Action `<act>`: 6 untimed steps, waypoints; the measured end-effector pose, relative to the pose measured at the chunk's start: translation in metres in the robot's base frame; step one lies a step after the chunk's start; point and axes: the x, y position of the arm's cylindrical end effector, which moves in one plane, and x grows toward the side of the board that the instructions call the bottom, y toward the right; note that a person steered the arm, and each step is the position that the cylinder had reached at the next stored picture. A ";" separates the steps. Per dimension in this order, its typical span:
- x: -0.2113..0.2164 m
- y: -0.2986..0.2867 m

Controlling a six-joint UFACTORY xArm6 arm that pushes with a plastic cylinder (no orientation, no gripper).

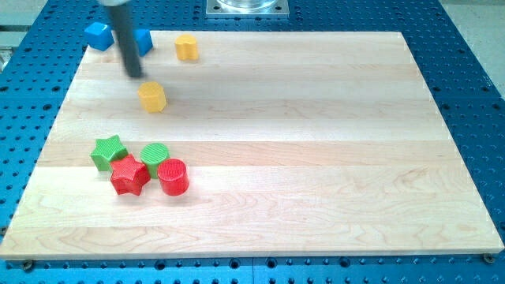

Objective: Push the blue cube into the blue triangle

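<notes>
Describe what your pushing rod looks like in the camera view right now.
It is a straight, plain rod, dark grey to black and slightly motion-blurred, entering from the view's top. My tip is blunt. No cables, markings or labels are visible on it.

All blocks sit in the view's left half of the surface (316, 142). At top-left corner: blue cube (98, 35), then blue triangle (144, 41) to its right, w/ our rod betw. them. Our tip (136, 75) is just below both, touching neither. One yellow block (186, 47) lies right of the triangle, another yellow block (152, 97) just below-right of tip. Lower left, a tight cluster: green star (109, 151) left, green cylinder (155, 154) right, red star (129, 175) and red cylinder (173, 176) in front.
</notes>
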 end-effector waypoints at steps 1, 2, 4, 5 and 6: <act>-0.036 -0.052; -0.040 -0.054; -0.073 -0.053; -0.103 -0.052; -0.103 -0.049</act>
